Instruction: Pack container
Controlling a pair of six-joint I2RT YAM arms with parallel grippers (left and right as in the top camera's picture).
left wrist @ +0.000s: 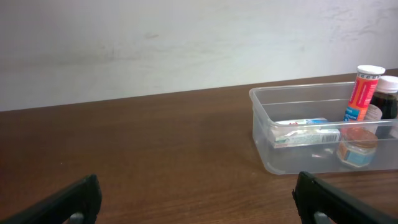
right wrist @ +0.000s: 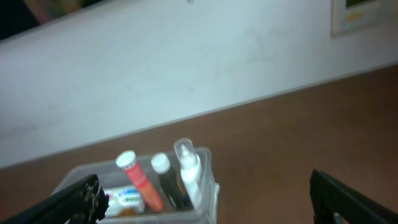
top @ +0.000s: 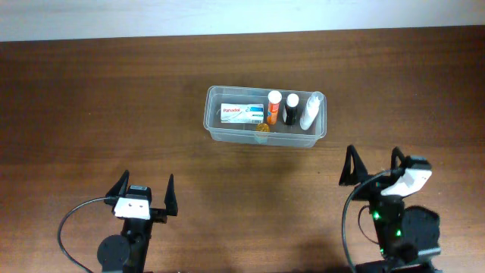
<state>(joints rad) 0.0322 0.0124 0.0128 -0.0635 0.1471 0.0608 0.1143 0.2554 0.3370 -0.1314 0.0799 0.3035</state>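
Observation:
The clear container [top: 214,125] sits right of the table's centre. In it lie a white box [top: 242,114], an orange tube [top: 273,107], a dark bottle [top: 291,108], a clear spray bottle [top: 312,110] and a small amber jar [top: 261,129]. My left gripper [top: 146,182] stands open near the front left, well short of the container and empty. The right gripper [top: 373,163] is open at the front right, also empty. The left wrist view shows the container [left wrist: 264,124] ahead to the right of the left gripper [left wrist: 196,199]. In the right wrist view the container [right wrist: 208,180] lies low and left, ahead of the right gripper [right wrist: 205,190].
The dark wooden table [top: 114,98] ends at a white wall [top: 227,15] along the back. Black cables [top: 72,220] loop beside each arm's base near the front edge.

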